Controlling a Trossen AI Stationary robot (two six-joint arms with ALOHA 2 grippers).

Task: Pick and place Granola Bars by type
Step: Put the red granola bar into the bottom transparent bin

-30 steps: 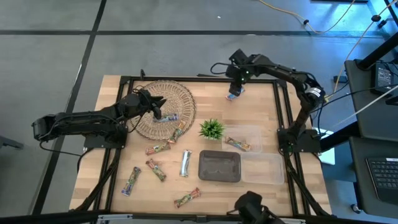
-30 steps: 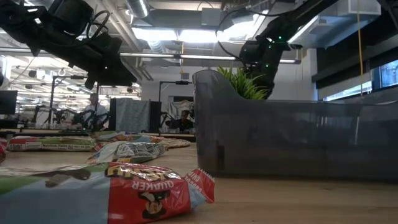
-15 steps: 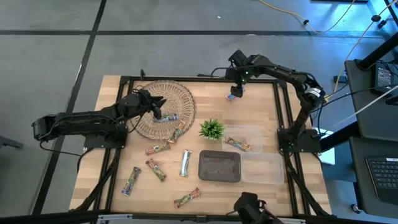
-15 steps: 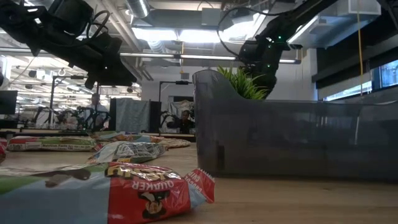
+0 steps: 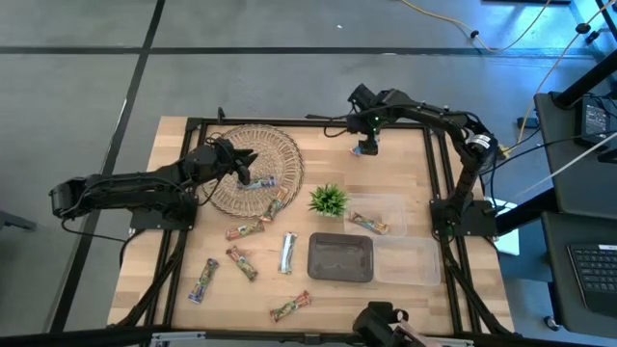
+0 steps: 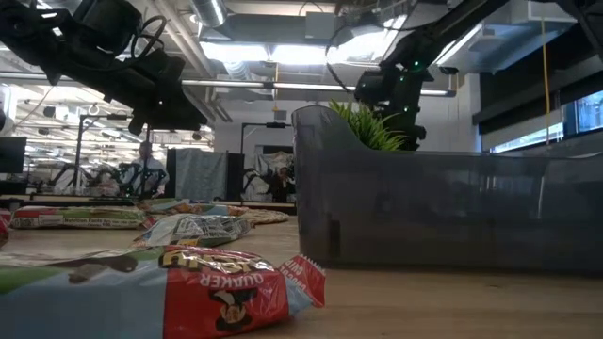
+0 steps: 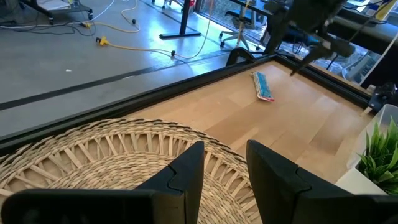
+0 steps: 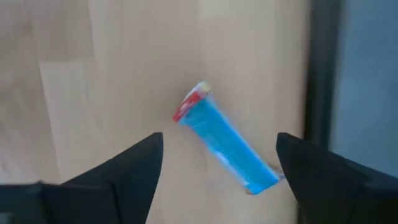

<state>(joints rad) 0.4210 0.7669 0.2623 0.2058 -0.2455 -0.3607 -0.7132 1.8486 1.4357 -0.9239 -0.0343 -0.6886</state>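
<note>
the plant (image 5: 330, 200) at the table's middle is serving as the landmark. far to its left, the left arm is reaching in low from the table's left edge, and the left gripper (image 5: 243, 172) is hovering over the wicker basket (image 5: 231, 193), its fingers (image 7: 186, 171) standing a narrow gap apart in the left wrist view and holding nothing. 1 bar is lying inside the basket just beside that gripper. in front of the plant and to its left, about 6 loose granola bars (image 5: 241, 262) are lying scattered on the wood, including 1 silver bar (image 5: 287, 252) close to the dark tray (image 5: 340, 258). just right of the plant, a clear bin (image 5: 390, 205) is holding 1 tan bar (image 5: 369, 224).

behind the plant and slightly right, the blue bar (image 8: 225, 147) is lying flat on the bare wood near the table's back rail, alone. the right arm is arching over from its base at the table's right edge, elbow high, and the right gripper (image 5: 364, 145) is pointing straight down above that bar, fingers spread wide on either side of it and empty.

the bar is likely very light, with a slick, crinkly foil wrapper over a fairly stiff core, so it could skid or twist away under a glancing touch. pinching across the narrow width at mid-length, not at the flimsy crimped ends, looks the safest hold.
</note>
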